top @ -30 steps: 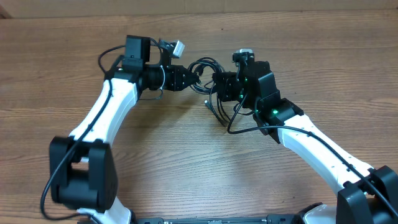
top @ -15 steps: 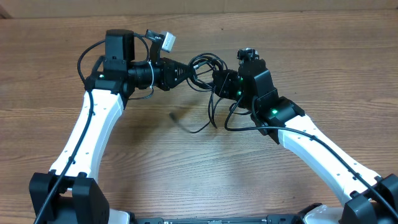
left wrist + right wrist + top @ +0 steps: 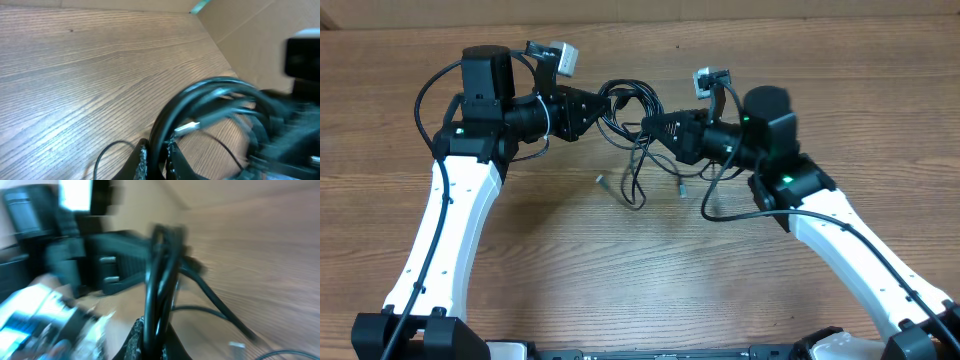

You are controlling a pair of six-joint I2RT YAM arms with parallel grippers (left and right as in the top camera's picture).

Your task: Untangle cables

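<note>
The cables point(image 3: 623, 108) are a bundle of thin black cords held in slack loops above the table between both grippers. My left gripper point(image 3: 596, 108) is shut on the bundle's left side and my right gripper point(image 3: 652, 127) is shut on its right side. Loose strands hang down to a low loop point(image 3: 636, 190), with small plug ends point(image 3: 601, 180) on either side. In the left wrist view my left gripper point(image 3: 156, 159) pinches a cable loop point(image 3: 200, 95). The right wrist view is blurred. There my right gripper point(image 3: 150, 341) clamps several upright strands point(image 3: 159, 265).
Wooden table point(image 3: 640, 270) all around, with its far edge meeting a brown wall point(image 3: 770, 8). Thicker black arm wires loop by the left wrist point(image 3: 428, 95) and below the right wrist point(image 3: 715, 205). The two grippers face each other a short gap apart.
Both arms have risen, the left wrist left and away, the right gripper slightly leftward. The bundle is lifted between them and its strands now dangle higher.
</note>
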